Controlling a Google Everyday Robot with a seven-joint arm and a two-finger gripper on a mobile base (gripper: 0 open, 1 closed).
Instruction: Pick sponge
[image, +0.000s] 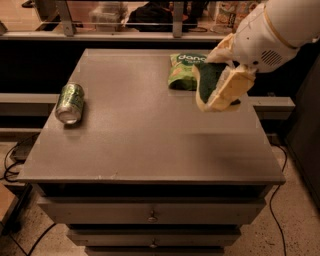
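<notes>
While above table (150, 145), hand (216, 100) gripping sponge (209, 80)

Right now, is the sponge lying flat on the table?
No, the claw grips the sponge and holds it up in the air above the table, in front of the green snack bag.

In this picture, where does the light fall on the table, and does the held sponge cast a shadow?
Camera view: dim, warm light; the table has a soft sheen at its far left, the can a bright glint. Camera view: the gripper, shut on the sponge, hangs over the table's right side, with a broad, faint shadow beneath it.
</notes>
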